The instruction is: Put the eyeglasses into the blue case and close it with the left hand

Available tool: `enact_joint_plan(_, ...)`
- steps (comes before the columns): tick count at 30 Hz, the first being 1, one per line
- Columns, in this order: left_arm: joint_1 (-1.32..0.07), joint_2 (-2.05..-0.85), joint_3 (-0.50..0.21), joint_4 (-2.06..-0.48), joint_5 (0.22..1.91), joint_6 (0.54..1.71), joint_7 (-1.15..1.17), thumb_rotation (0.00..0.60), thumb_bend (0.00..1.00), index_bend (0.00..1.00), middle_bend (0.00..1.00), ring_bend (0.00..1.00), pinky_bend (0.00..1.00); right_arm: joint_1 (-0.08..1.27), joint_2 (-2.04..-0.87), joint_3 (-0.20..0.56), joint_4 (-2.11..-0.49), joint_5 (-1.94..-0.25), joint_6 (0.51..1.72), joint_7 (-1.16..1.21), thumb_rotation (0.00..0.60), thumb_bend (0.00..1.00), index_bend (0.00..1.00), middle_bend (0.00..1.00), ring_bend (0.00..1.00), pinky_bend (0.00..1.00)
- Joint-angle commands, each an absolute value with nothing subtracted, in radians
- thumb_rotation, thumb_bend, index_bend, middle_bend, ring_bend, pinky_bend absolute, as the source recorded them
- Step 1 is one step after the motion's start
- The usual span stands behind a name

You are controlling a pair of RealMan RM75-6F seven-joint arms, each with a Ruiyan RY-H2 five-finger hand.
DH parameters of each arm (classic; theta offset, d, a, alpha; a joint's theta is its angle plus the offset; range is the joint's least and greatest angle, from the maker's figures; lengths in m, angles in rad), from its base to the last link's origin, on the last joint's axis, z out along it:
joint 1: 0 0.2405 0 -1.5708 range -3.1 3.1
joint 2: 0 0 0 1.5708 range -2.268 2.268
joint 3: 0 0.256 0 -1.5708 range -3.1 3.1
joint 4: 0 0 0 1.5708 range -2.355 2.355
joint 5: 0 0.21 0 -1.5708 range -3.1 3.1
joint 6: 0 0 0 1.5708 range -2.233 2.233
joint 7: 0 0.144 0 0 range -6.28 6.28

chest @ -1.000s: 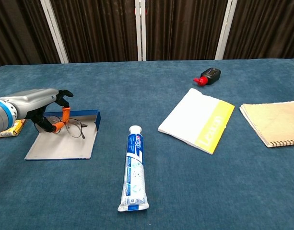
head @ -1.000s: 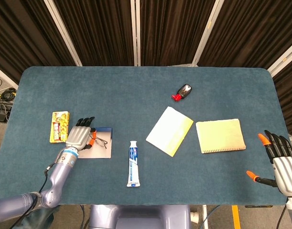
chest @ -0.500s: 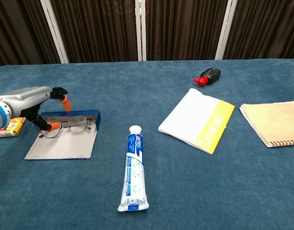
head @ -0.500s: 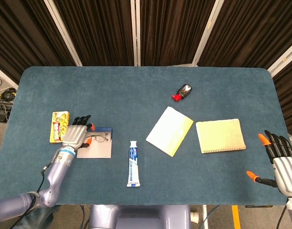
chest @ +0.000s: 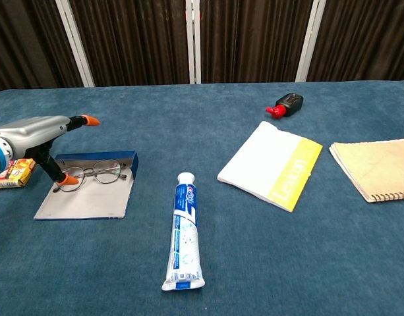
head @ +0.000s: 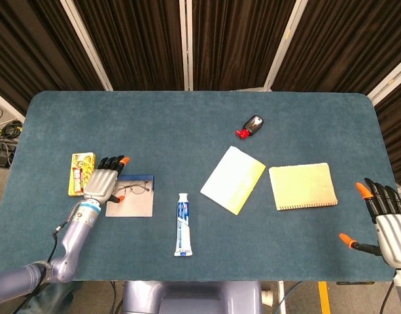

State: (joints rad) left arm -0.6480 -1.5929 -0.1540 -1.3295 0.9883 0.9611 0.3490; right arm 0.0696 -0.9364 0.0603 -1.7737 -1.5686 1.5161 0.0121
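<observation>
The blue case [chest: 89,201] lies open at the table's left, grey inside, with a low blue wall along its far edge [head: 138,204]. The wire-rimmed eyeglasses [chest: 96,174] lie in its far part against that wall [head: 133,190]. My left hand [chest: 40,135] hovers over the case's left end with its fingers stretched out and holds nothing. Its orange thumb tip is beside the glasses' left lens. In the head view the left hand [head: 103,183] covers the case's left corner. My right hand [head: 383,219] hovers at the lower right, fingers spread, holding nothing.
A yellow snack box [head: 81,173] lies just left of the left hand. A toothpaste tube [chest: 185,230] sits right of the case. Further right are a white-and-yellow booklet [chest: 271,164], a tan spiral notebook [head: 303,186] and a small red-and-black bottle [head: 251,125].
My left hand let go of the glasses, which now lie in the case. The hand drew back to the left and its fingers straightened. The right hand has not moved.
</observation>
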Motion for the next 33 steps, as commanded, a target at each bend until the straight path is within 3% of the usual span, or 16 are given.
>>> enact_joint_plan(1, -0.663, -1.609, -0.161, -1.296, 0.979, 0.937, 0.346, 0.6, 0.19, 0.0, 0.0, 0.0, 0.0, 0.072, -0.938, 0.063, -1.773, -1.562, 1.512, 0.009, 0.6, 0.0, 0.0, 0.0, 0.0, 0.0)
enact_joint_plan(18, -0.75, -1.656, -0.197, -1.131, 0.941, 0.834, 0.379, 0.6, 0.21, 0.0, 0.0, 0.0, 0.0, 0.094, -0.96, 0.082, -1.753, -1.482, 1.454, -0.018, 0.6, 0.0, 0.0, 0.0, 0.0, 0.0)
enact_joint_plan(33, -0.738, -1.599, -0.194, -1.195, 0.959, 0.856, 0.355, 0.6, 0.22, 0.0, 0.0, 0.0, 0.0, 0.095, -0.962, 0.081, -1.754, -1.476, 1.452, -0.025, 0.6, 0.0, 0.0, 0.0, 0.0, 0.0)
